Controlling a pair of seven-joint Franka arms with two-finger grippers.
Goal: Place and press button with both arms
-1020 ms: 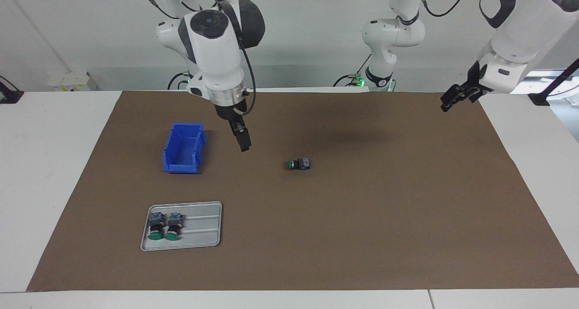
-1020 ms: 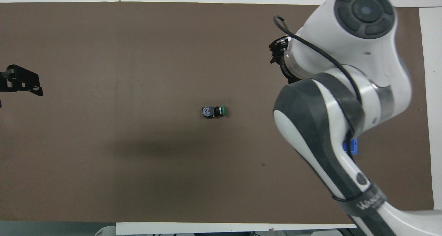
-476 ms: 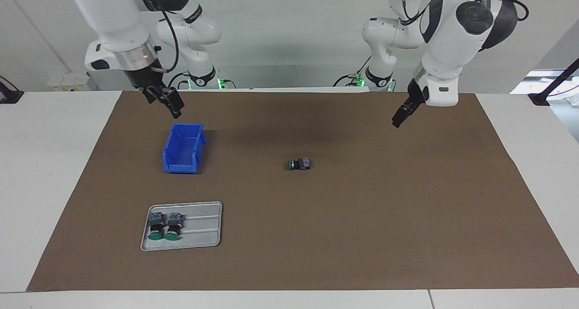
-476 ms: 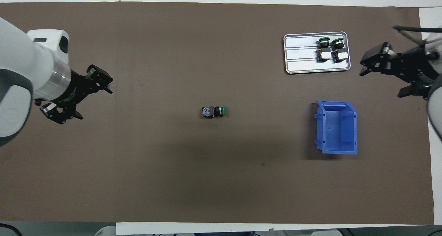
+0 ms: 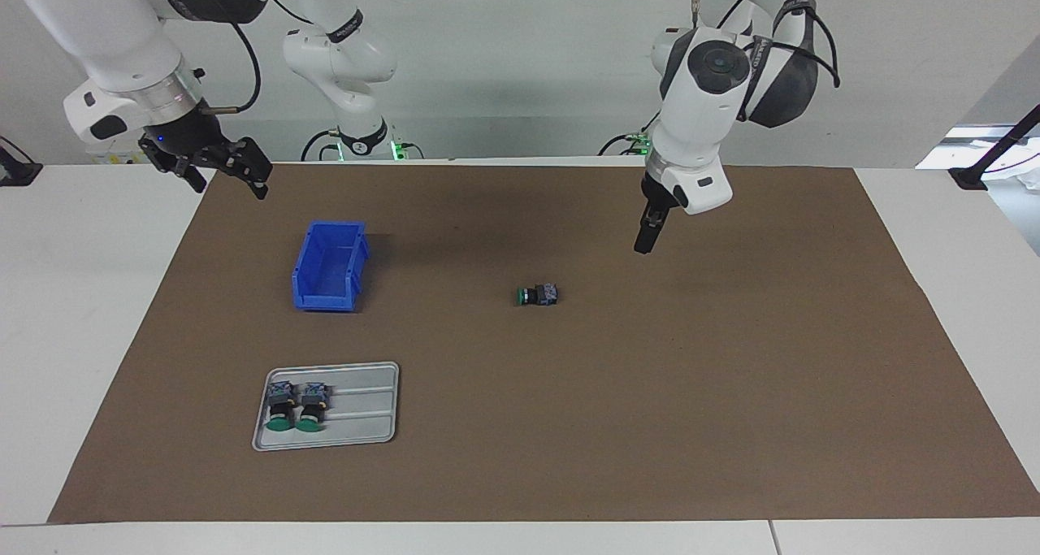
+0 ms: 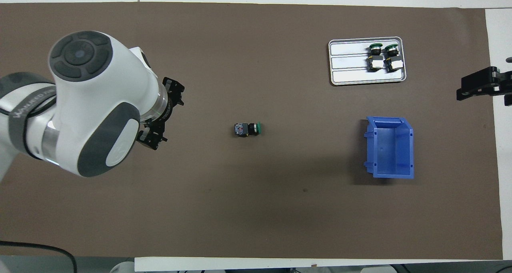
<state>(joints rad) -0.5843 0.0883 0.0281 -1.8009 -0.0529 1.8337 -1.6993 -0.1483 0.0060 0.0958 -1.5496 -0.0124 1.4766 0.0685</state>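
Button (image 5: 537, 295) on its side, light, rigid, may roll; I'd pinch blocky body. Left gripper (image 5: 643, 240) spread, right gripper (image 5: 218, 167) spread, both empty.

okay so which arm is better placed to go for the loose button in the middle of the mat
Left. Its hand hangs open over the mat close beside the button, which lies alone. The right hand is up at the mat's edge by the blue bin.

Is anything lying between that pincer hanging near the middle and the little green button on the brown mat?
Nothing visible does. The left pincer hangs open over bare mat beside the button, which lies alone on its side. The blue bin and the tray sit toward the right arm's end.
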